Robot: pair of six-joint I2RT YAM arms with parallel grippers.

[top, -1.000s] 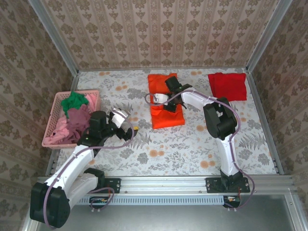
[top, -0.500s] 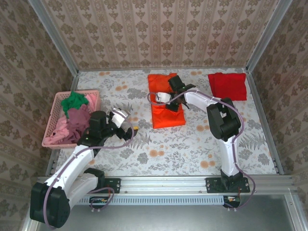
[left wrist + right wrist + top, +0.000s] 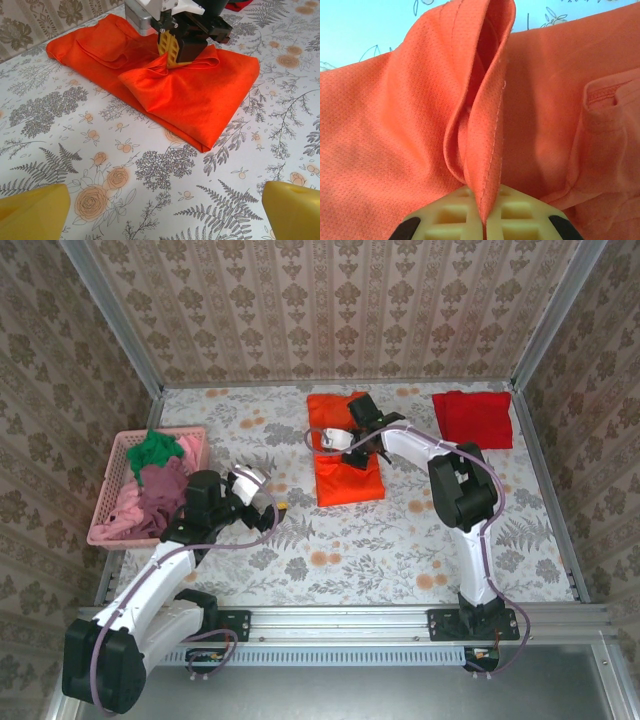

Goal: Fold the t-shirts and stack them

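Right end effector (image 3: 353,443): closed, pinching a raised hem fold of the orange t-shirt (image 3: 348,480); the cloth stands up between its yellow fingertips (image 3: 520,217).

Left end effector (image 3: 266,504): jaws wide apart, holding nothing, well above the floral tabletop (image 3: 400,540). It sits near the right side of the pink lattice basket (image 3: 118,452), between the basket and the orange t-shirt.

Orange t-shirt: partly folded, lying on the tabletop well to the right of the basket, rumpled at its far end.

Red t-shirt (image 3: 472,418): folded flat, farther right of the basket, apart from the orange one.

Basket contents: green t-shirt (image 3: 155,450), mauve t-shirt (image 3: 165,490) and pink t-shirt (image 3: 120,515), heaped unfolded.
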